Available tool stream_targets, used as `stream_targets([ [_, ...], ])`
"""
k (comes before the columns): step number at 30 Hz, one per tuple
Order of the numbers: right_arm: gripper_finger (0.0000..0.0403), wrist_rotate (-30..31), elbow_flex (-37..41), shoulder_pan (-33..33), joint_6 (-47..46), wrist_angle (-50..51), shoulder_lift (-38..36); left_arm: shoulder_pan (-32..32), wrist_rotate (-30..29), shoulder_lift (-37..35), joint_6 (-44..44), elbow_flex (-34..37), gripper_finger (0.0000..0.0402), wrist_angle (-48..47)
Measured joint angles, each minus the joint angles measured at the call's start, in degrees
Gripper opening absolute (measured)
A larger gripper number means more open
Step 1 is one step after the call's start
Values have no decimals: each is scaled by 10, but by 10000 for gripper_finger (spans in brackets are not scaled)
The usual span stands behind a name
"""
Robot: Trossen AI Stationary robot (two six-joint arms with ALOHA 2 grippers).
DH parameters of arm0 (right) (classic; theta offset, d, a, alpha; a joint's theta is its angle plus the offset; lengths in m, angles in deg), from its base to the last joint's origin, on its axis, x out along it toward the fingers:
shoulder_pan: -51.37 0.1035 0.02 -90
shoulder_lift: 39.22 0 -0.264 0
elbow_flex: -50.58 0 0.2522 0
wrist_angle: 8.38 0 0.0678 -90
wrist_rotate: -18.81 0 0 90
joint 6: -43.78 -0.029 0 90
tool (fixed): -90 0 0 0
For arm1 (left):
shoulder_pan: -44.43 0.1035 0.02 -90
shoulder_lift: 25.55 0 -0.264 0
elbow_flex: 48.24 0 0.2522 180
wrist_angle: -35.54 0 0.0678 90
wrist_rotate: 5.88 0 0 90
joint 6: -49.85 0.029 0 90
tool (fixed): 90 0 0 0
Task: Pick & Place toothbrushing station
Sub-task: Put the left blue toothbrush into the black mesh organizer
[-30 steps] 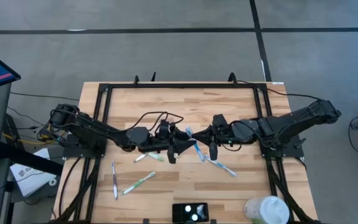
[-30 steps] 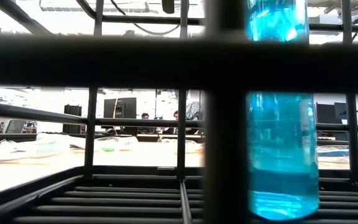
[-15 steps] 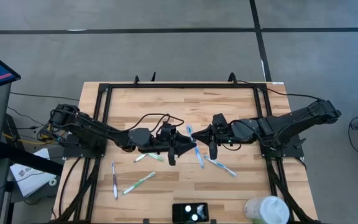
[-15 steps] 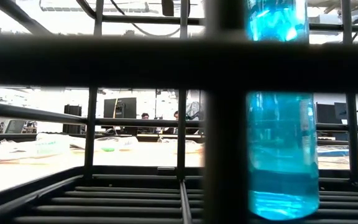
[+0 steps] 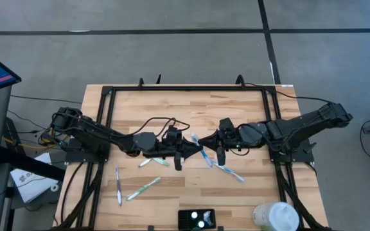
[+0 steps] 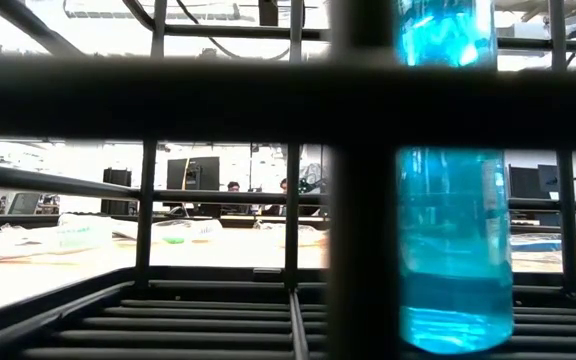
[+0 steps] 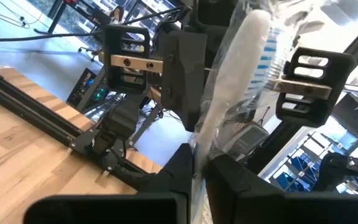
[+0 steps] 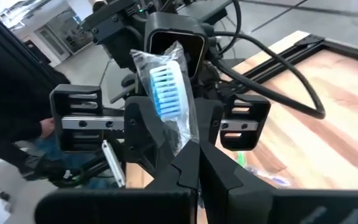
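Step in hand, by judgement: a hand-over of one plastic-wrapped white toothbrush with blue bristles (image 5: 200, 151) at mid-counter. Both pincers are clenched on it: the left pincer (image 5: 186, 153) from 9 o'clock, the right pincer (image 5: 214, 151) from 3 o'clock, fingers meeting on the same wrapped handle. The low black rectangular toothbrushing station (image 5: 196, 219) sits at the wooden counter (image 5: 191, 106) edge at 6 o'clock, well apart from both pincers. The next move likely calls for one pincer to release before the brush is carried toward 6 o'clock. Loose toothbrushes (image 5: 143, 188) lie at 7 o'clock.

Six wrapped toothbrushes (image 5: 142, 188), one black station (image 5: 196, 219), one white cup (image 5: 275, 217)
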Motion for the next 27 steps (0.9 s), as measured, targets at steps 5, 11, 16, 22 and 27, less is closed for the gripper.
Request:
stream_targets([
  [5,14,-5,0,0,-27,1,0,-2,2,0,0,0,19,0],
  [11,66,-51,0,-1,-64,3,0,-7,19,0,-6,0,12,-6],
  [16,122,-76,0,-1,-81,2,0,-14,19,0,-15,0,12,-24],
  [22,189,-117,0,-1,-80,2,0,-20,32,0,-30,0,12,-37],
  [27,229,-158,0,0,-72,4,0,-20,55,0,-41,0,12,-37],
])
